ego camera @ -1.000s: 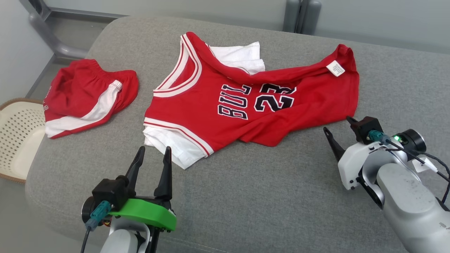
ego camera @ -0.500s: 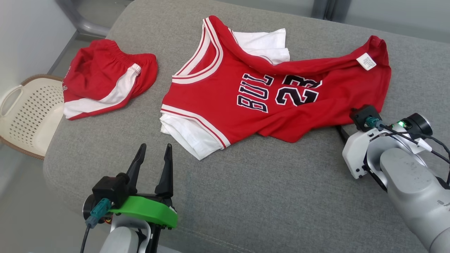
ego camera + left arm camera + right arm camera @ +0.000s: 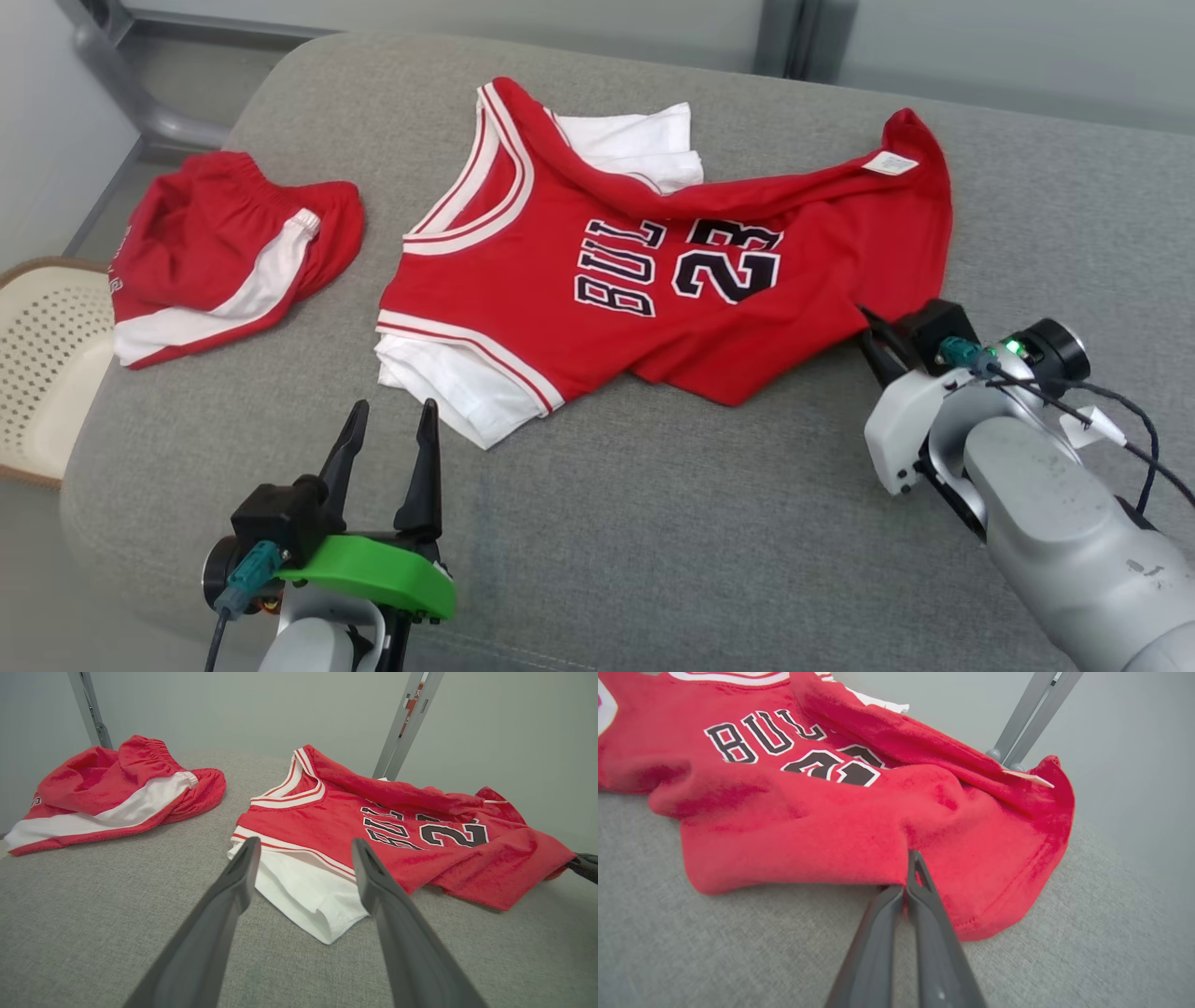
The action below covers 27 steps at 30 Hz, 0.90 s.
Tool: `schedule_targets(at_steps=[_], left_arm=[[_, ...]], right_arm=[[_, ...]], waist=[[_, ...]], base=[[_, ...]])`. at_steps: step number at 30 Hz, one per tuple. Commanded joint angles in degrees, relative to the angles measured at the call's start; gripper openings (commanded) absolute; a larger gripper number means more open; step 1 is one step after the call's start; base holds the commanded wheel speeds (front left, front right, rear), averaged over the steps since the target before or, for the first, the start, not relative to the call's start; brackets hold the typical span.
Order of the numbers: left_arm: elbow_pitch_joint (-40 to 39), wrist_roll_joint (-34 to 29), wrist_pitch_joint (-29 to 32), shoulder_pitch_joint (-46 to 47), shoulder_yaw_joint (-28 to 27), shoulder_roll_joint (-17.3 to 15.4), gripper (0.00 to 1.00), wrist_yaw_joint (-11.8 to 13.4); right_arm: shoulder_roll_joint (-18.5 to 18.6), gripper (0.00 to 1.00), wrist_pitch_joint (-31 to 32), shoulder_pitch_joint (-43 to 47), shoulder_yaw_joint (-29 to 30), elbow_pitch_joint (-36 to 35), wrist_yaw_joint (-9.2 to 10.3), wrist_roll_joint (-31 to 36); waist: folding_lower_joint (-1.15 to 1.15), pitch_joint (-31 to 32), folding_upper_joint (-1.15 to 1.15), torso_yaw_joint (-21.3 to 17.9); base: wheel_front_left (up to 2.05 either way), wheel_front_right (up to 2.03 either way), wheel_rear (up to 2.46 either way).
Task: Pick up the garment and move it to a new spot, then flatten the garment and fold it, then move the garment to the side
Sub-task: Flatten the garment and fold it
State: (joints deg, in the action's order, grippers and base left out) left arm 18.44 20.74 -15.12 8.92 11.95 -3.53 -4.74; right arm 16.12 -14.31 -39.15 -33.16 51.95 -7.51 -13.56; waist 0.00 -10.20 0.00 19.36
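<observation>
Hem of red jersey (image 3: 653, 280) pinched, sleeve end free

It lies rumpled on the grey cushion (image 3: 700, 523). I judge it soft, light and quick to bunch. My right gripper (image 3: 911, 872) is pressed together on the near hem. The left gripper (image 3: 394, 408) hovers spread before the white sleeve (image 3: 448, 392), a fair second hold.

A matt, fuzzy red cloth jersey (image 3: 653, 280) with smooth white cloth sleeves (image 3: 448, 383) and red-and-white cloth shorts (image 3: 205, 243) are seen on a coarse grey woven-fabric cushion (image 3: 653, 523), with a cream perforated plastic basket (image 3: 37, 373), 2 matt dark plastic fingers (image 3: 224, 914), a glossy green plastic bracket (image 3: 373, 574) and grey painted metal tubing (image 3: 404, 728) also noted.
</observation>
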Motion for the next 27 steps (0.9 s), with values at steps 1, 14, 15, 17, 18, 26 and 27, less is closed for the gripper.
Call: schedule_targets(at_steps=[1, 14, 15, 17, 18, 26, 27], left_arm=[[0.09, -0.29, -0.04, -0.98, -0.14, -0.71, 1.0, 0.19], [-1.18, 0.17, 1.03, -3.06, 0.32, -1.89, 1.0, 1.0], [-1.3, 0.23, 1.06, -3.19, 0.31, -1.97, 1.0, 1.05], [-1.52, 0.33, 1.13, -3.49, 0.36, -2.0, 1.0, 1.2], [-1.59, 0.4, 1.21, -3.49, 0.53, -1.92, 1.0, 1.15], [-0.92, 1.26, 0.92, -1.2, 1.77, -1.11, 1.0, 0.75], [-0.79, 1.35, 0.84, -0.88, 1.87, -1.02, 1.0, 0.68]], right_arm=[[1.18, 0.0, -0.2, 1.5, -0.72, -1.09, 0.04, -0.33], [15.95, 0.0, 11.71, 10.4, -1.83, -22.78, 0.04, -7.66], [17.0, 0.0, 12.82, 10.91, -0.91, -24.75, 0.04, -7.65], [18.3, 0.0, 14.94, 11.98, 1.31, -29.06, 0.04, -7.9], [18.64, 0.0, 15.87, 12.46, 2.2, -30.67, 0.04, -7.87], [13.83, 0.0, 20.97, 9.33, -0.27, -32.95, 0.04, -8.97], [12.92, 0.0, 20.42, 8.38, -1.15, -31.88, 0.04, -9.24]], waist=[[0.0, 2.61, 0.0, -3.03], [0.0, 5.81, 0.0, -5.48], [0.0, 5.82, 0.0, -5.28], [0.0, 5.77, 0.0, -4.76], [0.0, 5.67, 0.0, -4.37], [0.0, 3.26, 0.0, -0.43], [0.0, 2.97, 0.0, -0.06]], base=[[0.0, 0.0, 0.0], [0.0, 0.0, 0.0], [0.0, 0.0, 0.0], [0.0, 0.0, 0.0], [0.0, 0.0, 0.0], [0.0, 0.0, 0.0], [0.0, 0.0, 0.0]])
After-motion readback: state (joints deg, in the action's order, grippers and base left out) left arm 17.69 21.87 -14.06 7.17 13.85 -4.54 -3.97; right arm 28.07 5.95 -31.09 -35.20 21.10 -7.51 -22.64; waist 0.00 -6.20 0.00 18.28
